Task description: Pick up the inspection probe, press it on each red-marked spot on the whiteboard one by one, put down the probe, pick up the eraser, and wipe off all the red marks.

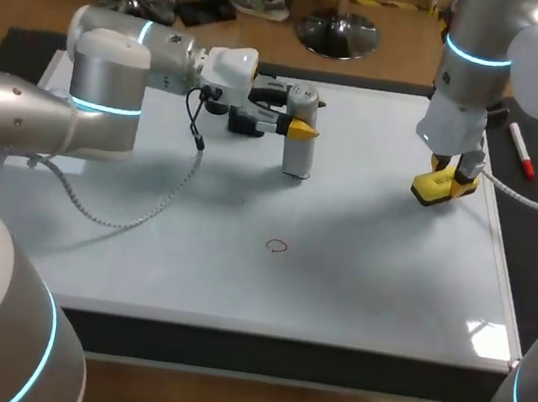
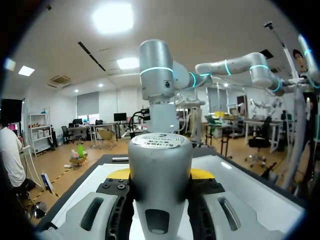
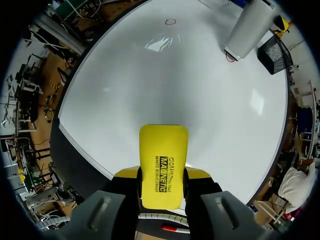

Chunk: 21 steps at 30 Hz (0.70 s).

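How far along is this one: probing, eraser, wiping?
Probe pickup is done: the left gripper holds the probe upright on one red mark. The right gripper already grips the eraser. To do: put the probe down and wipe; that mark and the red circle both remain.
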{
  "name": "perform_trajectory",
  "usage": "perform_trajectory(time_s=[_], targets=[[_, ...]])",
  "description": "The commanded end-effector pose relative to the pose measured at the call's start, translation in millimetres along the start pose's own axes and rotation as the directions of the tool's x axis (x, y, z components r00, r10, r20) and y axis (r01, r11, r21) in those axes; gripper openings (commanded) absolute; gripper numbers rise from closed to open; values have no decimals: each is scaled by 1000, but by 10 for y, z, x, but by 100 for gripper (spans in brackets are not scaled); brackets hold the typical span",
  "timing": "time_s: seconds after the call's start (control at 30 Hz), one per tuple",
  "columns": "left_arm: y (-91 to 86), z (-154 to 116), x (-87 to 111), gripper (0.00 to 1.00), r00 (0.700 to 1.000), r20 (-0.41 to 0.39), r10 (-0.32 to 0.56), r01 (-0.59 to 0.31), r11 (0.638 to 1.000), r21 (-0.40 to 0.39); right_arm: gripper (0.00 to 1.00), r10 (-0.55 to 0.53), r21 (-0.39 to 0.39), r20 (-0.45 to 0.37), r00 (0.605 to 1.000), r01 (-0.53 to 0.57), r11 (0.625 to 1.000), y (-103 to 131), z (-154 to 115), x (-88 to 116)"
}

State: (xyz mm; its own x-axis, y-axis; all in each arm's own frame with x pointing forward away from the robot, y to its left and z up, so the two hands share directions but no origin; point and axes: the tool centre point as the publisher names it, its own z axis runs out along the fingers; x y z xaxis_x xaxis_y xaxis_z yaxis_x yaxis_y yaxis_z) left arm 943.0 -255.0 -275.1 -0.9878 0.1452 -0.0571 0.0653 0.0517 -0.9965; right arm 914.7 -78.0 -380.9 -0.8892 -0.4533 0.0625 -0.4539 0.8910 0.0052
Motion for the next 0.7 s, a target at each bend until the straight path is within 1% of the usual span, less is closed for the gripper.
perform_trajectory(time_s=[0.03,0.4,0.7], targets=[[44,40,-58,0,1000,-28,-3,4,1000,5,0,-1,3,-2,1000,1,1000,-7,-5,-1],[127,65,-64,0,999,-28,-24,23,1000,-12,0,-1,3,-2,1000,1,1000,-7,-5,-1],[129,65,-62,0,999,-30,-28,28,1000,-14,0,-1,3,-2,1000,1,1000,-7,-5,-1]])
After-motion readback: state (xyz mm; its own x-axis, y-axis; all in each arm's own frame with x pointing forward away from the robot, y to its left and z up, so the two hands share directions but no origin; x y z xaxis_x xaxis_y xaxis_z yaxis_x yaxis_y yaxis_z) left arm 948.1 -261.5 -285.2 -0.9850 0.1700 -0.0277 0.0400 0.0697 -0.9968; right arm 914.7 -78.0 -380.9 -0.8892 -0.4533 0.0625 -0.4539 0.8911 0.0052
